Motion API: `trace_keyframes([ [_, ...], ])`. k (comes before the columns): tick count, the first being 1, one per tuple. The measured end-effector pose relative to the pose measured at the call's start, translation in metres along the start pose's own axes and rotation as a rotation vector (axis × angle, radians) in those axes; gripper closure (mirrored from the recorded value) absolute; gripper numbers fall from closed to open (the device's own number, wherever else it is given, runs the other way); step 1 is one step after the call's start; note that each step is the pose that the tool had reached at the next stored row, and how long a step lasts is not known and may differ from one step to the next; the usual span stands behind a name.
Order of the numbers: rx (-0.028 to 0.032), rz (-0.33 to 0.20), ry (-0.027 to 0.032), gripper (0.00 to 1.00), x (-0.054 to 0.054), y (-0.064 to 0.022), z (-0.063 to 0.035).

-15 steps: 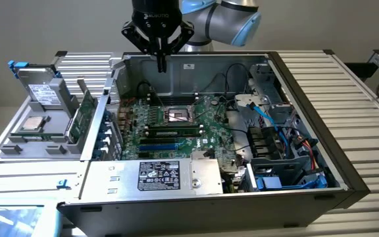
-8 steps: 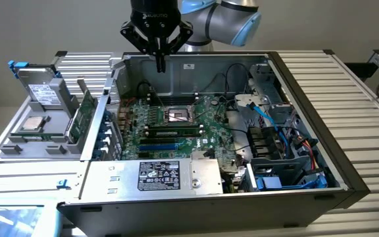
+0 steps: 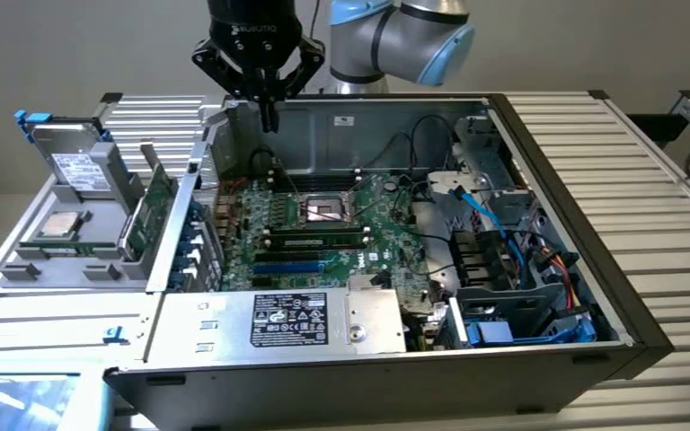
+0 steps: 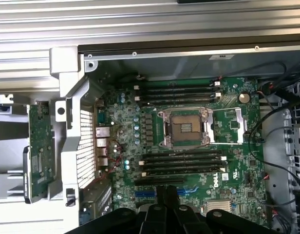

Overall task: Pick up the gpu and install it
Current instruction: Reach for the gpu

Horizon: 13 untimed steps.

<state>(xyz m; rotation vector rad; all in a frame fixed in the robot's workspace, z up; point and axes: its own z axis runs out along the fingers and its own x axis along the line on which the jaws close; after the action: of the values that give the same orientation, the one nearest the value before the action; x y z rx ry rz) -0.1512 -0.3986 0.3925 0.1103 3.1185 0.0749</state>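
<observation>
Status: approach stage, pickup not yet begun. The hand hung above the inside of the case, at 12 o'clock of the motherboard in the exterior view. Its fingers were pressed together with nothing between them.

The gpu stood on edge in the holder on the table. It sat just outside the case, at 9 o'clock of the motherboard, green face toward the case. The drive stood in the same holder at 11 o'clock of the gpu. Hand and gpu were well apart.

By judgement, the pickup calls for the hand placed over the holder. The fingers need to be spread and set across the card's thin upper edge, clear of the holder's walls.

The blue slots at 6 o'clock on the motherboard appeared free. Seating calls for the bracket end turned toward the slotted panel at 9 o'clock.
</observation>
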Motion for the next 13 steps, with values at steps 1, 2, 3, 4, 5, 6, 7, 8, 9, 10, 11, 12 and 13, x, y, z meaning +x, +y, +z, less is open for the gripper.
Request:
trace_keyframes([
  [1, -0.0001, 0.0, 0.0, 0.88, 0.004, -0.0002, 0.0],
  [2, -0.0001, -0.001, 0.0002, 0.88, 0.008, -0.0005, 0.0001],
  [3, 0.0, -0.001, 0.0007, 0.88, 0.013, -0.0008, 0.0002],
  [4, 0.0001, -0.001, 0.0016, 0.88, 0.017, -0.0011, 0.0004],
  [5, 0.0001, -0.001, 0.0025, 0.88, 0.021, -0.0013, 0.0007],
  [6, 0.0001, -0.002, 0.0034, 0.88, 0.026, -0.0016, 0.0009],
  [7, 0.0002, -0.001, 0.0042, 0.88, 0.03, -0.0018, 0.0011],
  [8, 0.0003, -0.002, 0.0051, 0.88, 0.035, -0.002, 0.0013],
  [9, 0.0003, -0.002, 0.0059, 0.88, 0.039, -0.0021, 0.0015],
  [10, 0.0004, -0.002, 0.006, 0.88, 0.043, -0.0022, 0.0016],
  [11, 0.0003, -0.002, 0.006, 0.88, 0.048, -0.0022, 0.0019],
  [12, 0.0003, -0.002, 0.006, 0.88, 0.053, -0.0021, 0.0023],
  [13, 0.0004, -0.002, 0.006, 0.88, 0.057, -0.002, 0.0028],
])
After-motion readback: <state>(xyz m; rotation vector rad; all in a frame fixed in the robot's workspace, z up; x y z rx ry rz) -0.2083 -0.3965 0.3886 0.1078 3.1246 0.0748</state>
